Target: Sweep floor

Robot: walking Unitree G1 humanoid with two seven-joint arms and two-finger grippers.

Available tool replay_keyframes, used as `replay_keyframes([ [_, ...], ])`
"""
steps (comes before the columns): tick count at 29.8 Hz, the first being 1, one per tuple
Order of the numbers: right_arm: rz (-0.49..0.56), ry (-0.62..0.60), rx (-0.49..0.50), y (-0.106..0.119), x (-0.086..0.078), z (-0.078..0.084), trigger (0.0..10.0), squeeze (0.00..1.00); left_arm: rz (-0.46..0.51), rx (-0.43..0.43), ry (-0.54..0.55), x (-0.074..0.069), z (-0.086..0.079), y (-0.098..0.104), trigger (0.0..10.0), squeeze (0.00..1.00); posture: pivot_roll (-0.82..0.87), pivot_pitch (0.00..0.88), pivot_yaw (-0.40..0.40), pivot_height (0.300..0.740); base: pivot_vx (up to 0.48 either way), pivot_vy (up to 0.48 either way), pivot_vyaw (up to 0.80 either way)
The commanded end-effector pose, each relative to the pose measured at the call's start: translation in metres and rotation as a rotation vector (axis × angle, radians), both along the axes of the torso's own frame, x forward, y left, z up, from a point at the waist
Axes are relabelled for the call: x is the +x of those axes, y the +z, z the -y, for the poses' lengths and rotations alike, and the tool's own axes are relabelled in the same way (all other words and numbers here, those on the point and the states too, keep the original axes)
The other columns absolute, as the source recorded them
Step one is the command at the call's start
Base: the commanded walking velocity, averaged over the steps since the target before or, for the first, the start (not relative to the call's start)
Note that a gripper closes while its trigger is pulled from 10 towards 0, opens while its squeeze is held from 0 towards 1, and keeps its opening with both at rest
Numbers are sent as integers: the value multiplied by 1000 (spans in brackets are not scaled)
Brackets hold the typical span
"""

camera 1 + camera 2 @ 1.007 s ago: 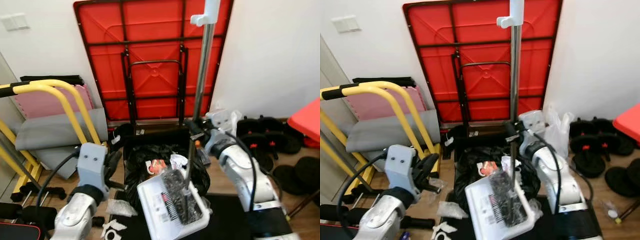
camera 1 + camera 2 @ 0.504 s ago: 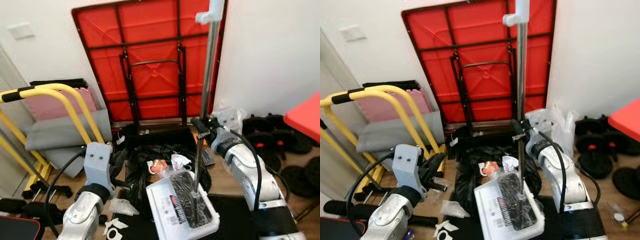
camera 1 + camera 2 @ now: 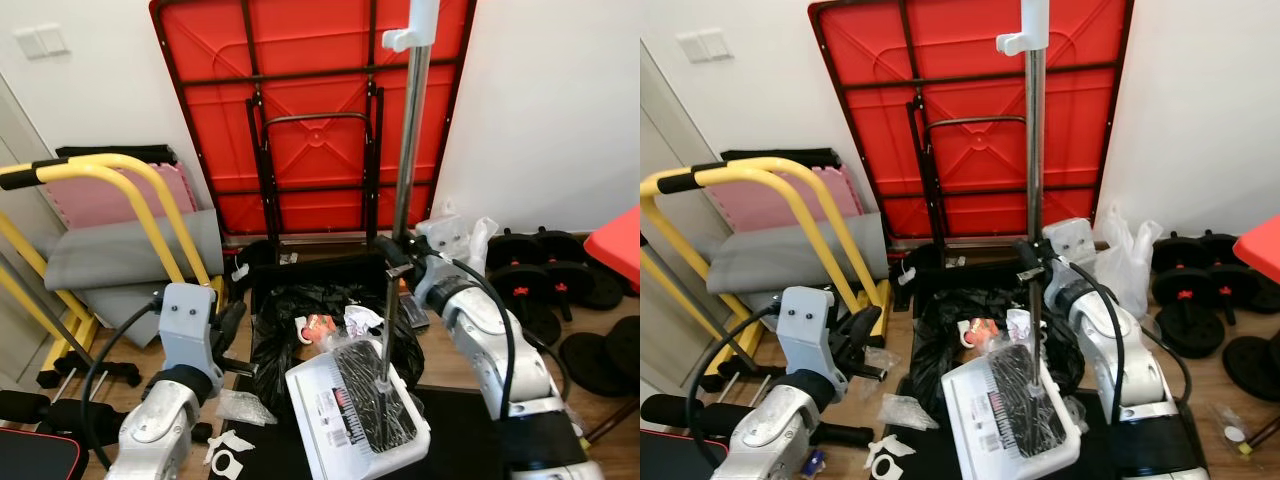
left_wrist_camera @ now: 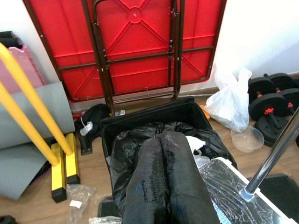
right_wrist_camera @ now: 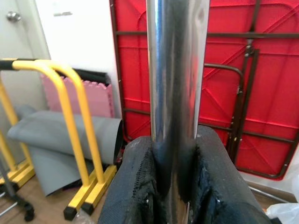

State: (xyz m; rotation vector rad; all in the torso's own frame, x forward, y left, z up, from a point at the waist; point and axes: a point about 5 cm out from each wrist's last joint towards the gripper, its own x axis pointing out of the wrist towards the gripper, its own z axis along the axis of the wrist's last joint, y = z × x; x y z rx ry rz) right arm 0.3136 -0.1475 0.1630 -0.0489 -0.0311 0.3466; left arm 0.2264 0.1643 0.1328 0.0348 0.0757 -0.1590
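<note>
Right wrist view has the broom handle (image 5: 175,93) jammed between the two black fingers (image 5: 135,186), so the right gripper (image 3: 392,256) is clamped tight on that shiny metal pole. From the head cameras the pole stands nearly upright, its white top (image 3: 415,25) up against the red folded table (image 3: 310,110), and the dark bristle head (image 3: 372,395) sits down in the white dustpan (image 3: 330,420). Dustpan is just in front of a black bin bag (image 3: 290,320) with bits of trash in it. The left gripper (image 4: 163,186) has its fingers pressed together, holding nothing, hovering by the bag. Further out: yellow frame (image 3: 130,190), grey mat (image 3: 120,255), pink foam tiles (image 3: 90,200), white plastic bag (image 3: 1130,260), and dumbbells (image 3: 545,265) by the wall.
</note>
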Motion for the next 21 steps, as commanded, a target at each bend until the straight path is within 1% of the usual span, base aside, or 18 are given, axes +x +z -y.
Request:
replay_keyframes([
  [1, 51, 0, 22, 12, 2, 0, 10000, 0, -27, 1, 63, 1, -4, -5, 10000, 0, -112, 0, 12, 740, 0, 0, -650],
  [5, 50, -10, 28, 13, 3, 1, 10000, 0, -29, 9, 65, 1, -4, -5, 10000, 0, -112, 0, 11, 740, -180, 0, 0],
  [8, 52, 5, 31, 12, 2, -1, 10000, 0, -31, 13, 64, 1, -4, -5, 10000, 0, -112, 0, 12, 740, -245, 0, -583],
  [21, 58, 7, 27, 13, 3, -1, 10000, 0, -32, 27, 55, 3, -3, -5, 10000, 0, -115, 0, 11, 740, -283, 0, 0],
])
